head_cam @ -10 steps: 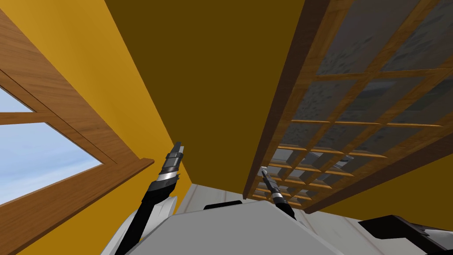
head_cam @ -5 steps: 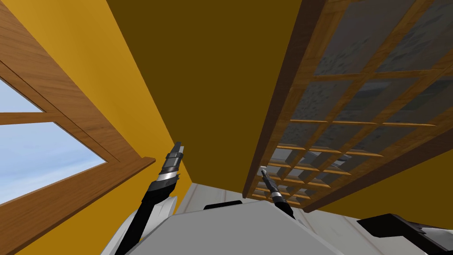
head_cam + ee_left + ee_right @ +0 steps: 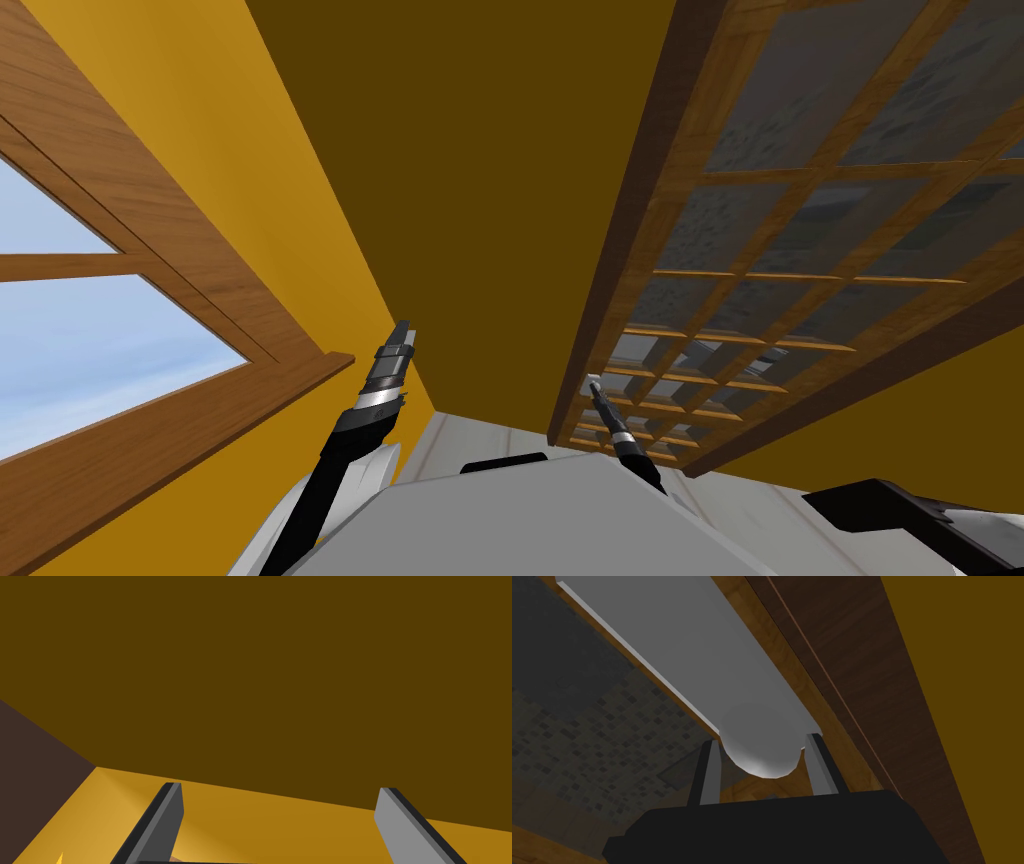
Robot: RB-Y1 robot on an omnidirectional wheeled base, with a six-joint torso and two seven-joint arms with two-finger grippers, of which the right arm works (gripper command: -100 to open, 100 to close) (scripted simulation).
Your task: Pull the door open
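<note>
Clamping right tool (image 3: 760,746) on grey door handle (image 3: 702,666), handle's far end cut off, left tool (image 3: 278,787) spread wide, empty

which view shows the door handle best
The right wrist view: the grey handle runs large, with the right gripper shut on its rounded end. The head view gives a tiny pale spot at the door edge. The left gripper is open, aimed elsewhere.

You lose the far end of the long grey round-tipped handle (image 3: 702,661) at the picture's edge. Your head view crops the glazed wooden lattice door (image 3: 635,230) on the right.
</note>
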